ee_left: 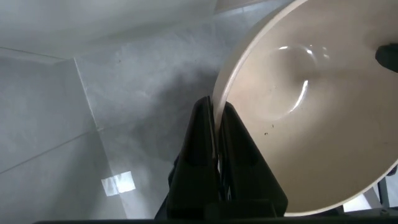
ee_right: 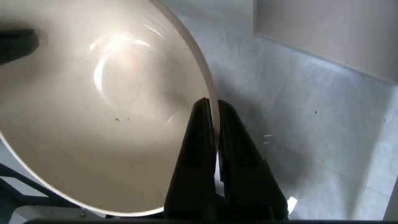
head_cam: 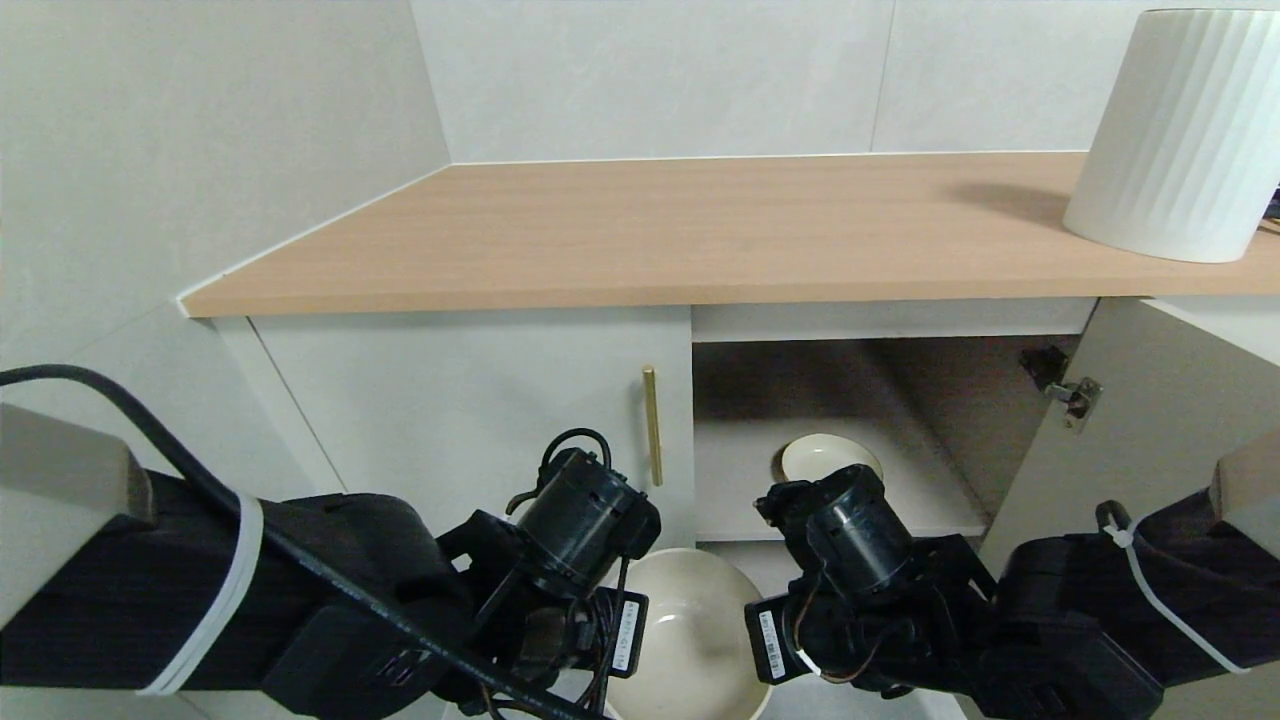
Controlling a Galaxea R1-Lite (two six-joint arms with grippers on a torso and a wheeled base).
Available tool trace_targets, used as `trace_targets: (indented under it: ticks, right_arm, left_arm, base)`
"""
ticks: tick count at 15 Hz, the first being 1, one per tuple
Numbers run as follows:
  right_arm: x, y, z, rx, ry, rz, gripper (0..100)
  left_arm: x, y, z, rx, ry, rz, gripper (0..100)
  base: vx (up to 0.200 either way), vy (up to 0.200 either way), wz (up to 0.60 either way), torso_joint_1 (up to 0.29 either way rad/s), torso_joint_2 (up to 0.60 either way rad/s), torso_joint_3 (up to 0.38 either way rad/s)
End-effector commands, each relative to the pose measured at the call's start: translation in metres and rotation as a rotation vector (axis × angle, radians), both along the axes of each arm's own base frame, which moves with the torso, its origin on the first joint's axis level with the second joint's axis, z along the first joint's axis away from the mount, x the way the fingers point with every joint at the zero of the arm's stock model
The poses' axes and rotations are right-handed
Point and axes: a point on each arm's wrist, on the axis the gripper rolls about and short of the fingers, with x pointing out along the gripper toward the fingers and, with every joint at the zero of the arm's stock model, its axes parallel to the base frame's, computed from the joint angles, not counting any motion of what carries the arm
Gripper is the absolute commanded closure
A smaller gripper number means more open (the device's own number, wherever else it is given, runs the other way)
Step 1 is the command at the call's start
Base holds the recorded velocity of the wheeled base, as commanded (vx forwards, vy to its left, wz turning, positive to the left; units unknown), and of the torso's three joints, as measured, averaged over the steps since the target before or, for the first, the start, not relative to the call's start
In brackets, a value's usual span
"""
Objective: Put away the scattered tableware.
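Bowl (head_cam: 690, 640) of glazed cream ceramic, large and round, held before the open cupboard (head_cam: 900, 380).
It hangs below the front edge of the wooden table (head_cam: 650, 240), left pincer (ee_left: 216, 109) and right pincer (ee_right: 214, 109) each clenched on opposite rims. Uneven arm travel could twist it loose or knock the small cream dish (head_cam: 828, 457) on the cupboard shelf (head_cam: 730, 490). Wrist views show the rim grips; the head view shows shelf and dish.

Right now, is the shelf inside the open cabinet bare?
No, a small cream dish sits on the shelf, farther in than the large bowl.
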Motion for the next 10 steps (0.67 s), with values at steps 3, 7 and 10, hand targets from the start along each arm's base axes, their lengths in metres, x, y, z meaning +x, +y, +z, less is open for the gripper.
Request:
trace_targets:
  ticks: [3, 7, 10]
  right_arm:
    - [0.0001, -0.0003, -0.0006, -0.004, 0.002, -0.001, 100]
    - [-0.0001, 0.0002, -0.0016, -0.007, 0.003, 0.000, 100]
    - [0.0001, -0.0004, -0.0020, -0.008, 0.004, -0.002, 100]
  left_arm:
    - [-0.0001, 0.0002, -0.0002, 0.004, 0.000, 0.002, 100]
    - [-0.0001, 0.0002, -0.0002, 0.003, 0.000, 0.003, 100]
    - [-0.0001, 0.0002, -0.0002, 0.003, 0.000, 0.003, 0]
  base:
    - [0.000, 0.000, 0.00, 0.000, 0.00, 0.000]
    - [0.000, 0.000, 0.00, 0.000, 0.00, 0.000]
    - [0.000, 0.000, 0.00, 0.000, 0.00, 0.000]
